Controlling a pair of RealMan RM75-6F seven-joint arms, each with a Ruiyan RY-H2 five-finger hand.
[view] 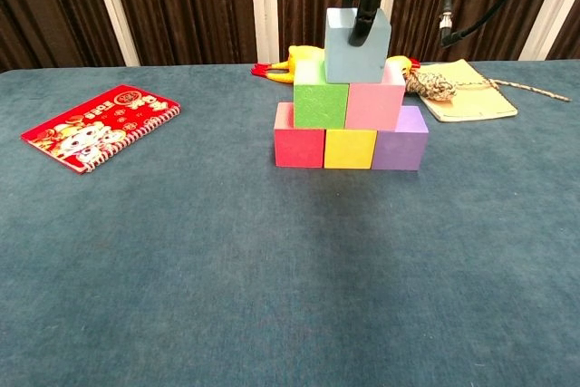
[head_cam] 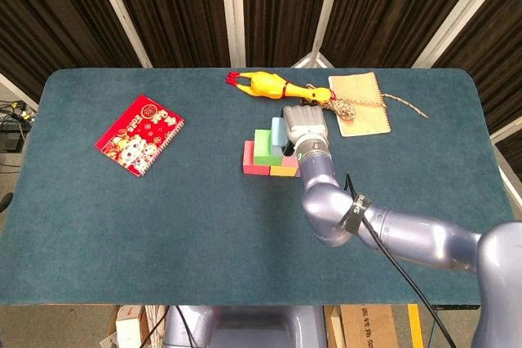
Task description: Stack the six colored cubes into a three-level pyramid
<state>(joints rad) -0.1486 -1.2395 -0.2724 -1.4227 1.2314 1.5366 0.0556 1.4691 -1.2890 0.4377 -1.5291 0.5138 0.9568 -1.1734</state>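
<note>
A robot's right hand holds a light blue cube at the peak of a block pyramid on a dark teal table, its fingers closed down over the cube's front and top. From the chest view the blue cube sits over the seam between the green cube and the pink cube of the middle row, its underside touching or very nearly touching them; whether its full weight rests there cannot be told. The bottom row runs red cube, yellow cube and purple cube, pressed side by side on the cloth. In the head view the silver right arm reaches in from the near right edge, and the hand covers much of the stack, leaving the red, yellow, green and a slice of the blue and pink cubes visible. The left hand does not appear in either view.

Behind the pyramid lies a yellow rubber chicken, stretched along the far side of the table. To its right a tan notebook lies flat with a knotted rope toy across it, the rope's tail trailing off toward the right. A red spiral-bound notebook with cartoon figures on its cover sits well apart on the left side of the table. Dark curtains hang behind.
</note>
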